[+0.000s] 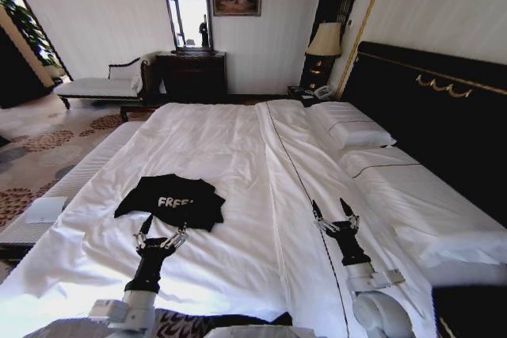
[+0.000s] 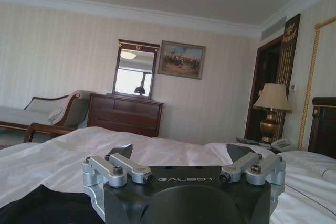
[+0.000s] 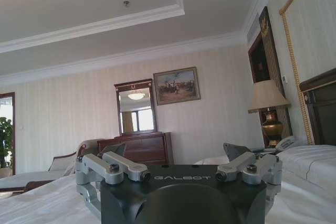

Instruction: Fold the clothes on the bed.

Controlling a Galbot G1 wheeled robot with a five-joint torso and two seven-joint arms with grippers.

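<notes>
The clothes are one black T-shirt [image 1: 170, 199] with white "FREE" lettering, lying crumpled on the white bed [image 1: 230, 140] near its front left. My left gripper [image 1: 165, 227] hovers open just in front of the shirt's near edge. In the left wrist view the open left gripper [image 2: 181, 153] has the black shirt [image 2: 31, 205] low beside it. My right gripper [image 1: 331, 210] stands open over bare sheet, well to the right of the shirt. The right wrist view shows the right gripper [image 3: 176, 150] with nothing between its fingers.
White pillows [image 1: 348, 128] lie along the dark headboard [image 1: 428, 108] on the right. A bench [image 1: 47, 211] with a white item runs along the bed's left edge above patterned carpet. A chaise [image 1: 103, 85], dresser [image 1: 190, 73] and lamp [image 1: 325, 41] stand at the far wall.
</notes>
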